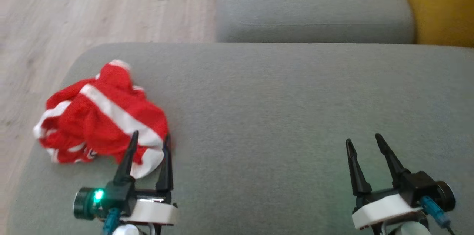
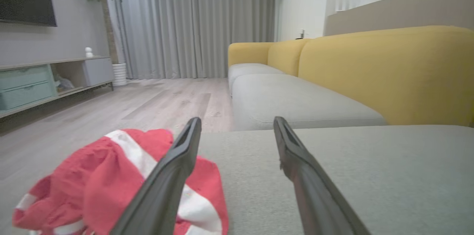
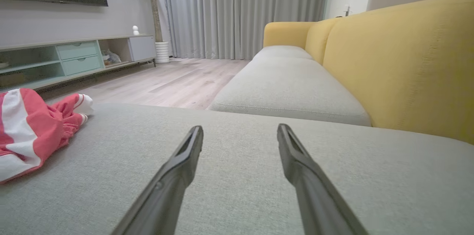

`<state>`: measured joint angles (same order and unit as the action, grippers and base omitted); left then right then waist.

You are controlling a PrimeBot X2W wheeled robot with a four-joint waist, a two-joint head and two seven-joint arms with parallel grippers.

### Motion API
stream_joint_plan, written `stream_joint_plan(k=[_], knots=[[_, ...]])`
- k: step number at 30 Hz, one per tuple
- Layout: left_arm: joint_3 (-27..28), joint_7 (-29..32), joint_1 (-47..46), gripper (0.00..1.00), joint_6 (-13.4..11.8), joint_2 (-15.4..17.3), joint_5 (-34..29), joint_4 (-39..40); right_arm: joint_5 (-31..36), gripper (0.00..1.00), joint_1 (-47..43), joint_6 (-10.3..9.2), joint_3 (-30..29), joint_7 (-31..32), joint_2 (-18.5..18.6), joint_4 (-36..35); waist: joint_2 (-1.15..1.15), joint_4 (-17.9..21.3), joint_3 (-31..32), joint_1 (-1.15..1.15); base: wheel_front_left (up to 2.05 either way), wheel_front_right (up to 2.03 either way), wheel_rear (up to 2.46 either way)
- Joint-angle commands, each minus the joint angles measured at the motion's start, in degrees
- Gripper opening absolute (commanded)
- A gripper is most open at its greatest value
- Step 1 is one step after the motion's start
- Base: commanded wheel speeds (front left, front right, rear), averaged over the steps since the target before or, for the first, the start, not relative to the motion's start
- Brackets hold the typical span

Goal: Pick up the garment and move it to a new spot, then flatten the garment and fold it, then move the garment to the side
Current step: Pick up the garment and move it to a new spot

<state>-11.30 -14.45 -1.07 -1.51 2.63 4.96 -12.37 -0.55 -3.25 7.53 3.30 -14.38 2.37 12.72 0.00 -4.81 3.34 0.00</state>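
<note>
Garment (image 1: 100, 112) bunched at cushion (image 1: 277, 98) L edge, not yet lifted. L gripper (image 1: 152, 135) fingers apart, just beside its fringe, prob. lining up pickup. R gripper (image 1: 363, 138) fingers apart, empty, nr R edge.

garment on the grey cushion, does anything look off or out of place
The red and white garment lies crumpled in a heap at the left edge of the grey cushion, its left end seeming to overhang toward the floor. Nothing looks torn or spilled.
</note>
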Motion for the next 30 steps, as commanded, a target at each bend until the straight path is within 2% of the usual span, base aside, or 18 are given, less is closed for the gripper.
stream_joint_plan(k=[1, 10, 11, 19, 22, 26, 30], knots=[[2.64, -0.55, -3.26, 1.0, -0.14, 0.25, -0.55, 1.99, -0.36, 1.0, 2.19, -0.04, 1.33, -0.62, 0.51, -2.04, 0.0, -3.99, -1.16, 0.0, 0.0, 0.0, 0.0], [7.49, -0.55, -2.74, 1.0, -0.03, 0.3, -1.2, 2.94, 0.13, 1.0, 4.27, -0.04, 1.31, -0.62, 0.51, -2.2, 0.0, -14.71, -4.33, 0.0, 0.0, 0.0, 0.0], [7.49, -0.55, -2.74, 1.0, -0.03, 0.3, -1.2, 2.94, 0.13, 1.0, 4.27, -0.04, 1.31, -0.62, 0.51, -2.2, 0.0, -14.71, -4.33, 0.0, 0.0, 0.0, 0.0], [11.03, -0.55, -3.5, 1.0, -0.24, 0.28, -1.7, 4.61, 1.42, 1.0, 6.23, -0.04, 1.13, -0.62, 0.51, -2.14, 0.0, -22.03, -6.9, 0.0, 0.0, 0.0, 0.0], [11.42, -0.55, -5.44, 1.0, -0.22, 0.41, -2.75, 5.08, 2.32, 1.0, 6.5, -0.04, 1.04, -0.62, 0.51, -2.12, 0.0, -22.97, -8.17, 0.0, 0.0, 0.0, 0.0], [12.46, -0.55, -11.27, 1.0, 0.29, 0.92, -2.94, 5.8, 5.21, 1.0, 8.44, -0.04, 1.07, -0.62, 0.51, -2.34, 0.0, -22.28, -13.22, 0.0, 0.0, 0.0, 0.0], [12.74, -0.55, -18.87, 1.0, 2.11, 1.09, -2.06, 1.35, 8.35, 1.0, 11.59, -0.04, 0.56, -0.62, 1.57, -2.91, 0.0, -20.57, -19.68, 0.0, 0.0, 0.0, 0.0]])
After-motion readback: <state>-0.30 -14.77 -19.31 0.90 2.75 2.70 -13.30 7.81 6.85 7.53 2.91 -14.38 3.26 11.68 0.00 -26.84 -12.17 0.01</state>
